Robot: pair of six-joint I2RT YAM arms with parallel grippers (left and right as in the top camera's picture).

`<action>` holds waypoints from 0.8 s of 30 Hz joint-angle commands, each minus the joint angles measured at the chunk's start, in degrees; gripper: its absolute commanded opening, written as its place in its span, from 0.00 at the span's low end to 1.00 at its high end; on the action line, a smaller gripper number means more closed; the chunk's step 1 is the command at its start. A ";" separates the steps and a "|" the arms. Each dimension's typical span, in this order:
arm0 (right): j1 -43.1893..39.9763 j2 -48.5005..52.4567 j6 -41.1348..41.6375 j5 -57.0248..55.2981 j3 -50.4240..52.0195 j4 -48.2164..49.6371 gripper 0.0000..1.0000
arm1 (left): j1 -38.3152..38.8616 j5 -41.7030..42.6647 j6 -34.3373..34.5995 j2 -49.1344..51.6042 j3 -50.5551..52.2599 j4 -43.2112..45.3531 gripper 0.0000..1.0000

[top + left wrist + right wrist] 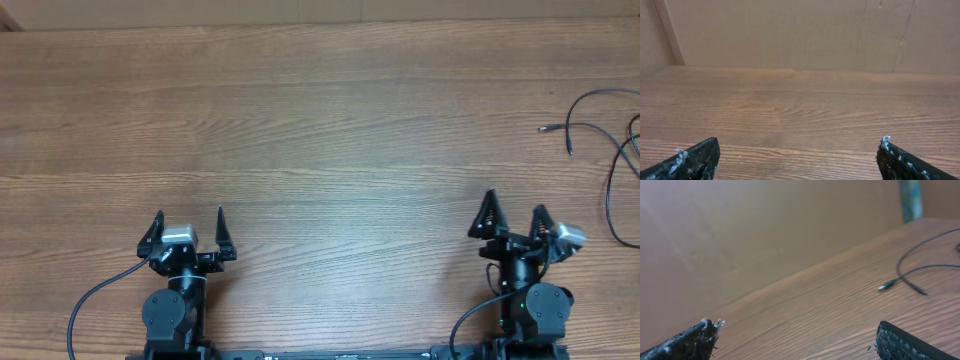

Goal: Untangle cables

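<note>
Matt wood-grain table (320, 120)

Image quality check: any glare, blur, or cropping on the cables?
Overhead: even light, no glare; cables sharp but cut by the right edge. Left wrist: table grain crisp, no cables in frame. Right wrist: view tilted, slightly soft, cables thin yet readable.

Overhead looking down, wrist views low, facing across table (320, 120)
</note>
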State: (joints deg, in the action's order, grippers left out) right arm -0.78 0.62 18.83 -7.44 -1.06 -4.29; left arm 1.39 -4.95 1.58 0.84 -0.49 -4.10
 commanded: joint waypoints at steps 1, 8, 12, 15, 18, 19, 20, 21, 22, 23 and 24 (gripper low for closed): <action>1.73 -0.46 -1.73 0.63 0.63 0.07 1.00 | -0.28 -0.31 0.76 -0.59 0.22 0.09 1.00; 1.31 -0.46 -2.80 0.42 0.61 0.09 1.00 | -0.28 -0.28 0.76 -0.59 0.22 0.09 1.00; 1.03 -0.46 -2.78 0.42 0.61 0.11 1.00 | -0.28 -0.28 0.76 -0.59 0.22 0.07 1.00; 1.03 -0.46 -2.78 0.42 0.61 0.11 1.00 | -0.28 -0.28 0.76 -0.59 0.22 0.07 1.00; 1.03 -0.46 -2.78 0.42 0.61 0.11 1.00 | -0.28 -0.28 0.76 -0.59 0.22 0.07 1.00; 1.03 -0.46 -2.78 0.42 0.61 0.11 1.00 | -0.28 -0.28 0.76 -0.59 0.22 0.07 0.99; 1.03 -0.46 -2.78 0.42 0.61 0.11 1.00 | -0.28 -0.28 0.76 -0.59 0.22 0.07 1.00; 1.03 -0.46 -2.78 0.42 0.61 0.11 1.00 | -0.28 -0.28 0.76 -0.59 0.22 0.09 1.00; 1.03 -0.46 -2.78 0.44 0.61 0.13 1.00 | -0.28 -0.28 0.76 -0.59 0.22 0.07 1.00; 1.03 -0.46 -2.78 0.42 0.61 0.13 1.00 | -0.28 -0.31 0.76 -0.59 0.22 0.09 1.00; 1.03 -0.46 -2.78 0.42 0.61 0.11 1.00 | -0.28 -0.28 0.74 -0.59 0.22 0.07 1.00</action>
State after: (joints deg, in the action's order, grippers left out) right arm 0.43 0.62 16.45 -6.85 -1.06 -4.32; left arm 1.39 -4.95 1.58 0.84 -0.49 -4.10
